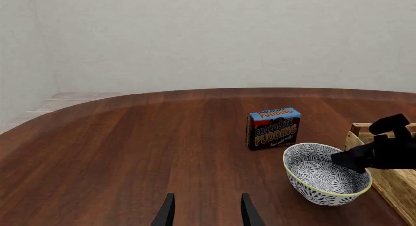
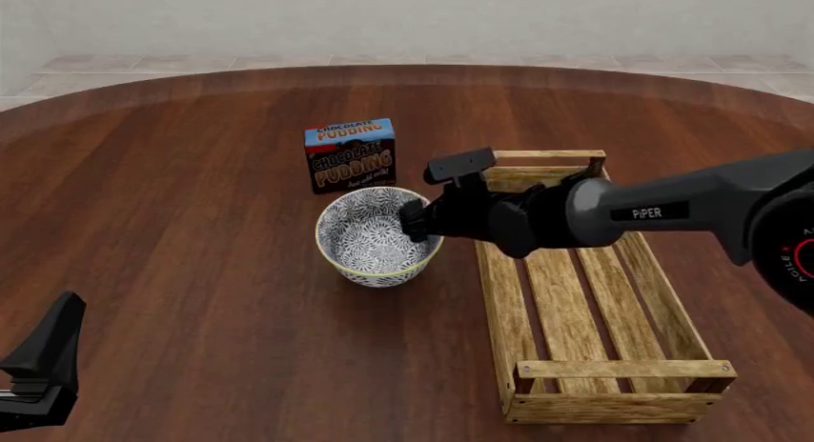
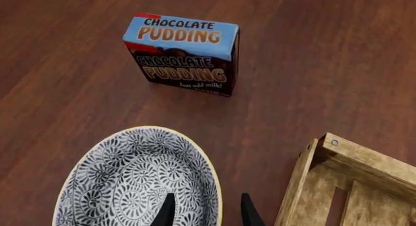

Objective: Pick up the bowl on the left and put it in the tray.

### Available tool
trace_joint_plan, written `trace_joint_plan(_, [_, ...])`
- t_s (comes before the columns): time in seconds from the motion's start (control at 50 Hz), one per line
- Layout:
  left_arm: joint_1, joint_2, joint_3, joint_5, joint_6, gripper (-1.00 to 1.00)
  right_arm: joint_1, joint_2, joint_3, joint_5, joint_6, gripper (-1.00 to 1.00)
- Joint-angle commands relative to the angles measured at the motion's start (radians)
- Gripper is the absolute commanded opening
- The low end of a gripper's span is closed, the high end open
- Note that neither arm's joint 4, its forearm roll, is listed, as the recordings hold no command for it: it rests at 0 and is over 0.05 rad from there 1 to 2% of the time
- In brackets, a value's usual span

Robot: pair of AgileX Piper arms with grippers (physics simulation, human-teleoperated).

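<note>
Wood-grained surface fills the left wrist view; the left pincer gapes, empty. Front view: the bowl sits centre, beside the tray. Right wrist view: the right pincer straddles the bowl's rim, apparently unclosed; a thin-rim grip may slip.

So the bowl sits on the table around the middle of the front view, with the pudding box just behind it, toward the top of the frame. The tray lies just right of the bowl and runs down to the lower right. The right gripper reaches across the tray's far end to the bowl's right rim, and the left gripper is way off in the lower left corner.
</note>
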Motion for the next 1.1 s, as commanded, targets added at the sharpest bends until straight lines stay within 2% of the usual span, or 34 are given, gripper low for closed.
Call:
trace_joint_plan(0.02, [0.0,0.0,0.0,0.0,0.0,1.0,-0.004,0.007,-0.003,-0.002,0.0,1.0])
trace_joint_plan(0.58, [0.0,0.0,0.0,0.0,0.0,1.0,0.004,0.014,0.006,-0.011,-0.001,1.0])
trace_joint_plan(0.6, [0.0,0.0,0.0,0.0,0.0,1.0,0.025,0.008,0.029,-0.027,0.011,-1.0])
trace_joint_plan(0.86, [0.0,0.0,0.0,0.0,0.0,1.0,0.026,0.001,0.046,-0.032,0.014,-1.0])
trace_joint_plan(1.1, [0.0,0.0,0.0,0.0,0.0,1.0,0.055,-0.014,0.084,-0.062,0.043,-1.0])
